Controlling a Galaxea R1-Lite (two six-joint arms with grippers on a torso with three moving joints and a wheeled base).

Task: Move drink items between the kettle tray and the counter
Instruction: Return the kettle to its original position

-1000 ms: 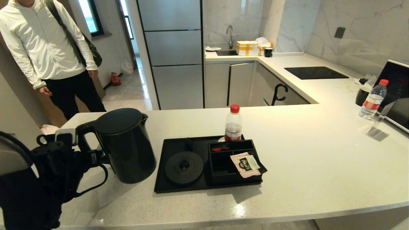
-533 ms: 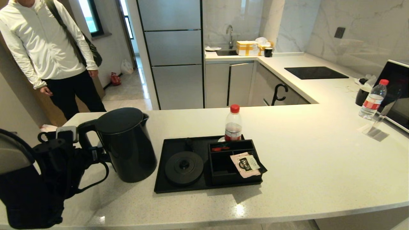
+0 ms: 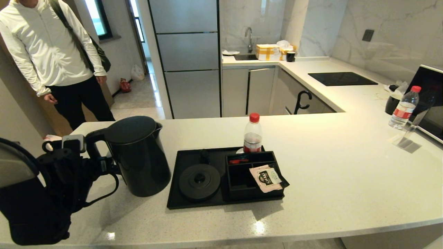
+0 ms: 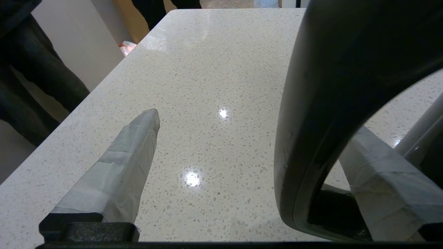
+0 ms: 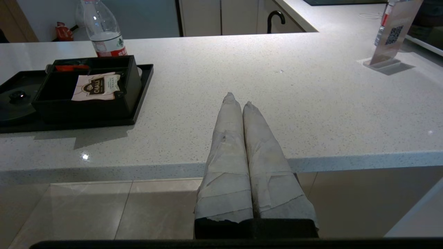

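Observation:
The matte-black kettle [image 3: 136,157] stands on the pale speckled counter [image 3: 346,180], just left of the black kettle tray [image 3: 176,200], whose round base [image 3: 199,182] is bare. My left gripper [image 3: 98,162] is open around the kettle's loop handle [image 4: 311,121]; one taped finger [image 4: 124,166] stands far from the handle, and the other finger [image 4: 380,180] lies close beside it. A small clear bottle with a red cap [image 3: 252,135] stands at the tray's far edge. My right gripper [image 5: 238,100] is shut and empty over the counter's front edge, right of the kettle tray [image 5: 142,93].
A pink tea sachet [image 3: 268,178] lies over the tray's compartments. A second red-capped bottle [image 3: 403,109], a clear sign stand [image 3: 406,136] and a black appliance [image 3: 429,100] are at the far right. A black hob [image 3: 341,79] lies further back. A person in white [image 3: 52,52] stands at the left.
The kettle and my left gripper at its handle have shifted slightly to the right and away. The tray, the bottle and the sachet stay where they were.

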